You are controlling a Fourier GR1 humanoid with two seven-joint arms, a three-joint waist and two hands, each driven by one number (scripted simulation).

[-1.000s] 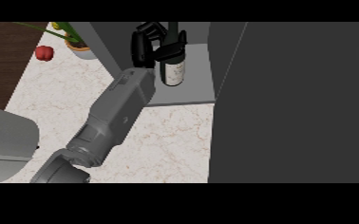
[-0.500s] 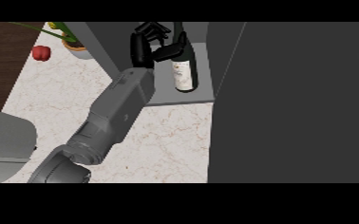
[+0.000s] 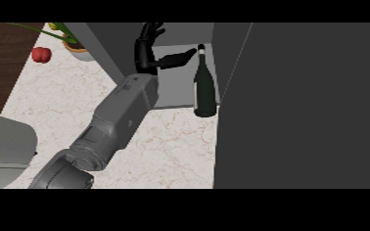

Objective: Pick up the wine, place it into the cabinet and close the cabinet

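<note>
**Wine bottle lies at the cabinet's front edge, hand spread beside it**

The open dark door (image 3: 296,103) fills the right side and hides whatever lies behind it. The wine bottle (image 3: 205,85) lies on its side, neck inside the cabinet (image 3: 177,85) and base over its front edge. The left hand (image 3: 153,54) is just left of the bottle's neck, fingers spread, holding nothing. On the marble counter (image 3: 166,147), far left, are a cut-off potted plant (image 3: 72,44) and a red object (image 3: 41,54).

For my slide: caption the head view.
Open hand beside the wine bottle lying at the open cabinet's front edge.
</note>
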